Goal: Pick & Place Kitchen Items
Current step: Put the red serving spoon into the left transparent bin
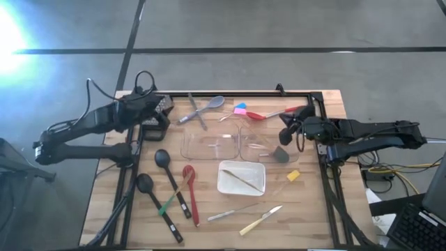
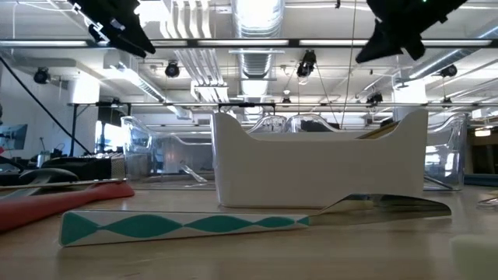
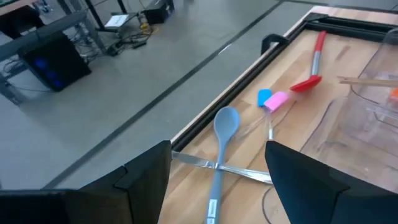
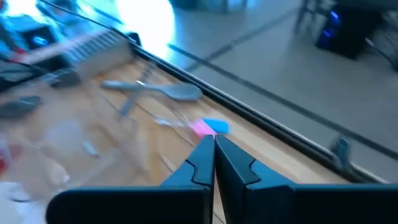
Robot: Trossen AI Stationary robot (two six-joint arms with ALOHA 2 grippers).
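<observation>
Both arms are dark, near black, built of slim tubular links joined by chunkier rounded housings. The left arm (image 1: 83, 129) carries a thin black cable looping above its wrist, near the table's (image 1: 306, 209) far left corner. The right arm (image 1: 369, 132) has a similar short loop by its wrist. Each gripper's fingers (image 3: 146, 180) are flat, angular, matte black plates with bevelled edges.

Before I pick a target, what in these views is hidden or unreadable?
- Low view: white tray hides both clear bins' contents.
- Right wrist view: motion blur smears the grey spoon; shut right end effector covers nearer table.
- High view: thin item in tray too small to identify.
</observation>
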